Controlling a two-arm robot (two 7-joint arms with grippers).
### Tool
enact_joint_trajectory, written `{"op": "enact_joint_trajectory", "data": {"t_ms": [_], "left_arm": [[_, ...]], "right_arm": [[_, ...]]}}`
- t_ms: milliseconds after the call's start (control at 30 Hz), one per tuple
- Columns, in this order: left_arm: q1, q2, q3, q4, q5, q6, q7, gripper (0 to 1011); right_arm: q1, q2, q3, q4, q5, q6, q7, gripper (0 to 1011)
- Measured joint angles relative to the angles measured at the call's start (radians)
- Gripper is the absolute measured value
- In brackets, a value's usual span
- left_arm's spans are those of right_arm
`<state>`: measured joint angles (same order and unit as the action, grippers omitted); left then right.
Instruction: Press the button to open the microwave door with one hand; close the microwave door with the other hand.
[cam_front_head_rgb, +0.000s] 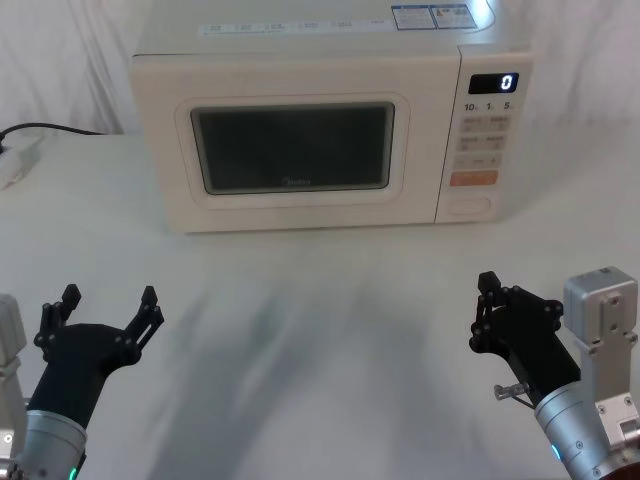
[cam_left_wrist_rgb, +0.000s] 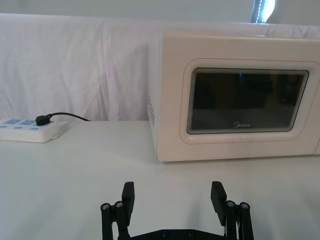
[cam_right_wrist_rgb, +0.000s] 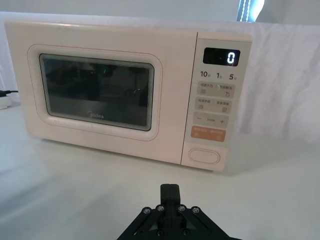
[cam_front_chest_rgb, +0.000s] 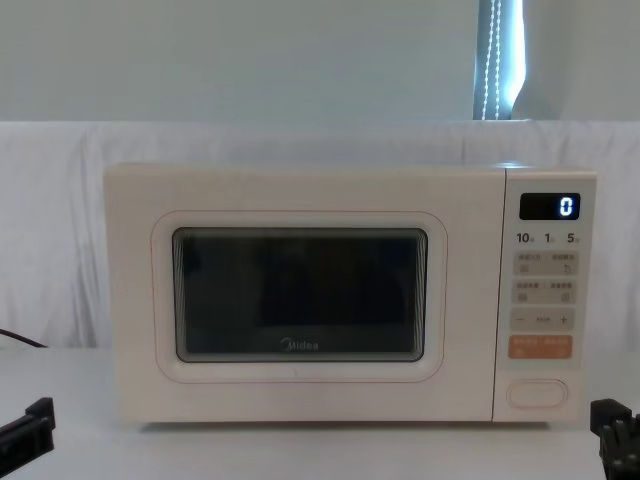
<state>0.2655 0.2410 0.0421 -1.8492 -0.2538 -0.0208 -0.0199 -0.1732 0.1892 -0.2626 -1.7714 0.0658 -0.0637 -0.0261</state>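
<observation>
Head view: microwave (cam_front_head_rgb: 330, 120), cream Midea countertop oven, at the worktop's (cam_front_head_rgb: 320, 330) far edge, centred. Microwave door (cam_front_head_rgb: 295, 150) closed, flush with the case. Button (cam_front_head_rgb: 470, 206), blank cream pill, at the foot of the control strip below the orange key (cam_front_head_rgb: 473, 179). Display (cam_front_head_rgb: 493, 83) reads "0". Left gripper (cam_front_head_rgb: 108, 300) near the worktop's front left corner, jaws spread, empty. Right gripper (cam_front_head_rgb: 488, 300) near the front right corner, jaws closed together, empty.

Left wrist view: "Midea" printed low on the dark window. White power strip (cam_left_wrist_rgb: 27, 130) near the worktop's left edge, black plug in it.

Right wrist view: "10", "1", "5" legible under the display; smaller key captions unreadable.

Chest view: door still shut, button low on the oven's right side.

Handling, judged: heavy rigid oven, unlikely to slide. Button wants a firm straight fingertip push on its centre. Door is a stiff hinged panel; push its cream frame by the free edge, off the glass.
</observation>
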Motion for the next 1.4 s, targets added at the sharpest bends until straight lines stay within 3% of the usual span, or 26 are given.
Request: {"op": "enact_joint_trajectory", "data": {"t_ms": [267, 733, 1400], "left_arm": [[0.0, 0.0, 0.0, 0.0, 0.0, 0.0, 0.0, 1001], [0.0, 0.0, 0.0, 0.0, 0.0, 0.0, 0.0, 1001], [0.0, 0.0, 0.0, 0.0, 0.0, 0.0, 0.0, 1001]], "right_arm": [[0.003, -0.007, 0.007, 0.005, 0.003, 0.0, 0.009, 0], [0.062, -0.059, 0.067, 0.067, 0.052, 0.036, 0.084, 0], [0.192, -0.081, 0.103, 0.208, 0.018, 0.041, 0.14, 0]]}}
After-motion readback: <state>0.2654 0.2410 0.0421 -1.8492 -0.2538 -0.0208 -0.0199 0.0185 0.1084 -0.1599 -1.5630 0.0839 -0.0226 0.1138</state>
